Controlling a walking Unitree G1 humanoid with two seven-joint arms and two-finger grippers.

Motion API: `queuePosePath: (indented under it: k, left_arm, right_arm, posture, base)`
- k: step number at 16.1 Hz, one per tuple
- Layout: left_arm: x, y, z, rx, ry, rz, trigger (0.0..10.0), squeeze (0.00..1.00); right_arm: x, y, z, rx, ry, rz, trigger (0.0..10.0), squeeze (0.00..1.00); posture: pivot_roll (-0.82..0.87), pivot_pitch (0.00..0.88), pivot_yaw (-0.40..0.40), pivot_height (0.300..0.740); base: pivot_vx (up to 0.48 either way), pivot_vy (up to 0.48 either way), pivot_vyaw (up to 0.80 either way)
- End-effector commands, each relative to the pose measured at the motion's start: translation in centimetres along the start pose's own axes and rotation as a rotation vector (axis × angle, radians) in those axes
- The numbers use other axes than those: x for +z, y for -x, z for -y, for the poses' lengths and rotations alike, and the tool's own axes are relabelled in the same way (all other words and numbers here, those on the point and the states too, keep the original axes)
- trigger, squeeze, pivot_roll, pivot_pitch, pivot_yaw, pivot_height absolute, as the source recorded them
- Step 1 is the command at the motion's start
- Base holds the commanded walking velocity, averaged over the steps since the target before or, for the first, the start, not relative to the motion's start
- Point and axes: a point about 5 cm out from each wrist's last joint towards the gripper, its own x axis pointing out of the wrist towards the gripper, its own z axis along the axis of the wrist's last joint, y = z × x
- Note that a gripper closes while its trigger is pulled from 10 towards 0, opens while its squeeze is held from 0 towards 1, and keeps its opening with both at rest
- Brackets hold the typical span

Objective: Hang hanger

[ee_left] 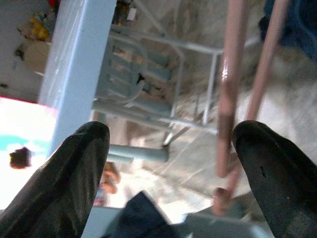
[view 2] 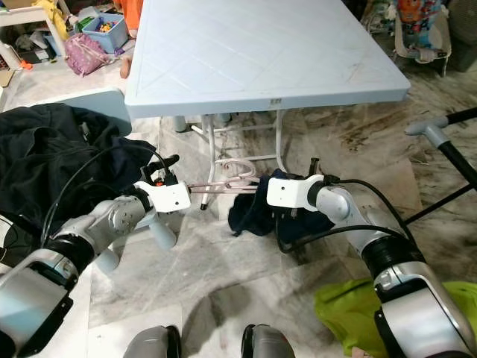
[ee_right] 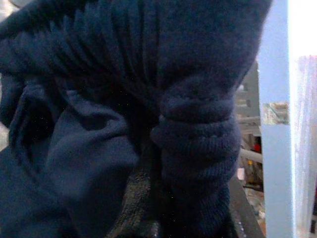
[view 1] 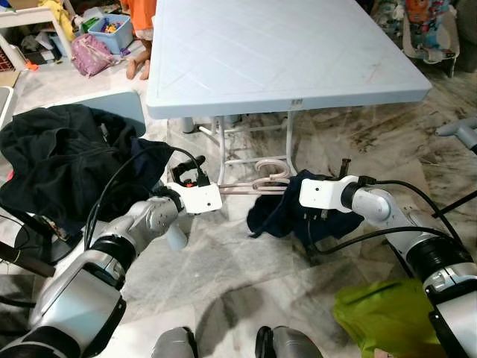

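Hangers (view 1: 261, 184), two, pink, between spread left gripper (ee_left: 171, 163) fingers, right gripper (view 1: 309, 212) seemingly clamping one navy garment (view 1: 279, 212).

Pale blue folding table (view 1: 283, 52) seen across upper middle of frame, white metal legs (view 1: 287, 145) below its near edge. Black garment (view 1: 59, 160) heaped at left. Marbled floor (view 1: 223, 261) seen throughout. Lime-green cloth (view 1: 380, 317) lying at lower right. Pink bag (view 1: 91, 54) and blue bin of toys (view 1: 112, 31) set at upper left. Grey handle (view 1: 462, 133) seen at right edge. Bare foot of person (view 1: 138, 68) visible beside table's far left corner.
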Motion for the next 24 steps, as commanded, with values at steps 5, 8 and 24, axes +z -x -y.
queuePosePath:
  k: [5,8,24]
  left_arm:
    - [1.2,-0.2,0.8,-0.058,0.327,0.099,10.0,1.00]
    - [2.1,-0.6,1.4,-0.180,0.502,0.153,10.0,0.00]
    - [1.9,0.7,2.7,-0.786,0.494,0.155,0.0,0.00]
  right_arm:
    - [0.7,-0.4,0.3,-0.045,0.006,0.041,10.0,0.00]
    - [1.1,-0.3,-0.4,-0.006,-0.005,0.096,10.0,0.00]
    - [0.9,0.4,-1.7,0.213,0.031,0.170,10.0,0.00]
  posture:
    - [-0.09,0.104,-0.006,0.740]
    - [-0.09,0.102,-0.008,0.740]
    - [-0.07,0.093,0.008,0.740]
  base:
    - [0.000,0.000,0.00]
    - [0.000,0.000,0.00]
    - [0.000,0.000,0.00]
